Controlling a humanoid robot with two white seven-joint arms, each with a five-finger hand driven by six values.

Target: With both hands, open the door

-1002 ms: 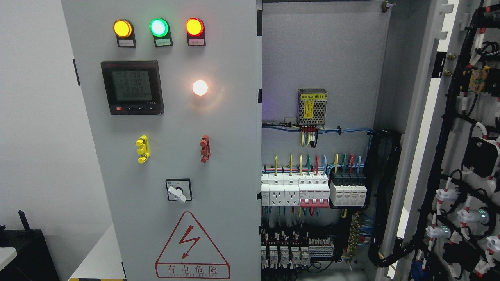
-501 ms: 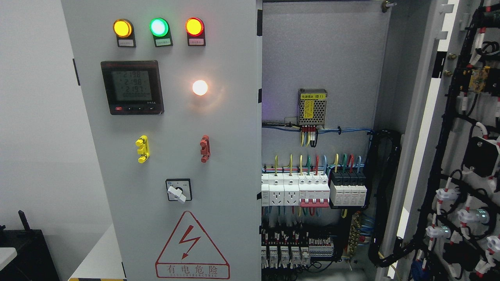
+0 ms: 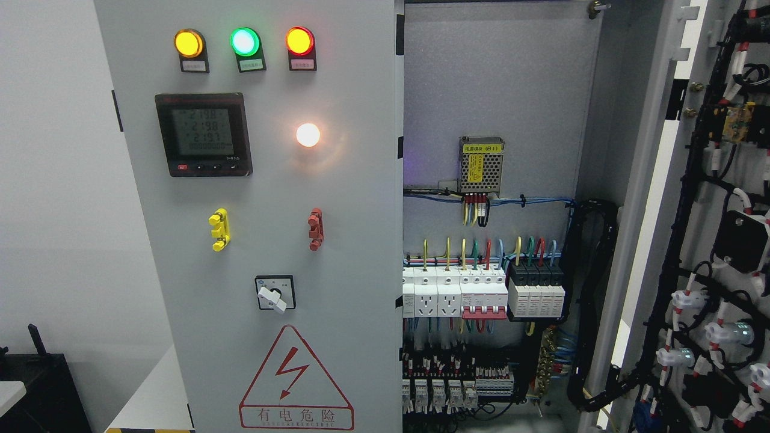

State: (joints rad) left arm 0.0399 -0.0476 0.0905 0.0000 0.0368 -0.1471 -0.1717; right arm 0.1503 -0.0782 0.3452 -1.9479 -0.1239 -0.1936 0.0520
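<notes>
While neither my left hand nor my right hand shows in the head view, I cannot tell how their fingers stand. Listed from nearest outward: closed grey metal left cabinet door (image 3: 258, 240), filling the middle-left; on it, amber, green and red round indicator lamps (image 3: 243, 41) in a row at top, black square digital meter (image 3: 203, 135) below them, lit white lamp (image 3: 308, 135) beside it, yellow clip (image 3: 219, 230) and red clip (image 3: 315, 229), white rotary selector switch (image 3: 275, 293), red triangular warning sign (image 3: 295, 379). Grey right cabinet door (image 3: 716, 240) swung fully open at far right, inner face carrying black wiring. Between them, exposed interior: white circuit breakers (image 3: 481, 293), perforated metal power supply (image 3: 480, 166).
</notes>
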